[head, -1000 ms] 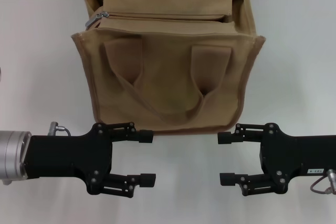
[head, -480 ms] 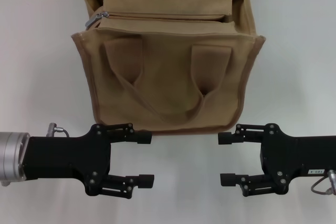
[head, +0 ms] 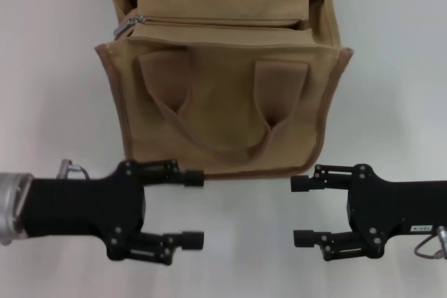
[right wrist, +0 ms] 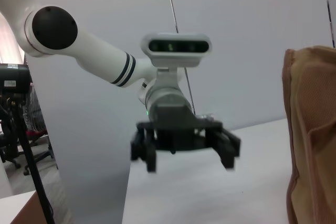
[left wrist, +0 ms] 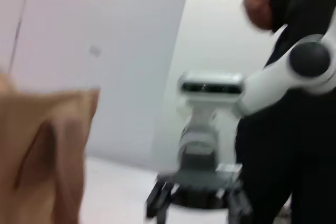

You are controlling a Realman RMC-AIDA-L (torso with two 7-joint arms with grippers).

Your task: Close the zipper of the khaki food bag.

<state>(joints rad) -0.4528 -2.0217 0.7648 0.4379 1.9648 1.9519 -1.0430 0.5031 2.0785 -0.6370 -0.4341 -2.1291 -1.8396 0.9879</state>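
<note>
The khaki food bag [head: 223,102] stands upright on the white table, its two strap handles hanging down the near side. The zipper [head: 216,23] runs along the top panel, with the small silver pull [head: 128,26] at the bag's left end. My left gripper [head: 194,209] is open in front of the bag's lower left corner, well below the zipper. My right gripper [head: 300,210] is open in front of the lower right corner. The bag's edge shows in the left wrist view [left wrist: 42,156] and the right wrist view [right wrist: 310,135].
The white table [head: 49,68] extends on both sides of the bag, with a wall behind it. The right wrist view shows my left gripper [right wrist: 185,148] facing it; the left wrist view shows my right gripper [left wrist: 197,200] and a person [left wrist: 294,103] standing behind.
My left gripper has shifted slightly to the left and tilted a little. The right gripper and the bag have not moved.
</note>
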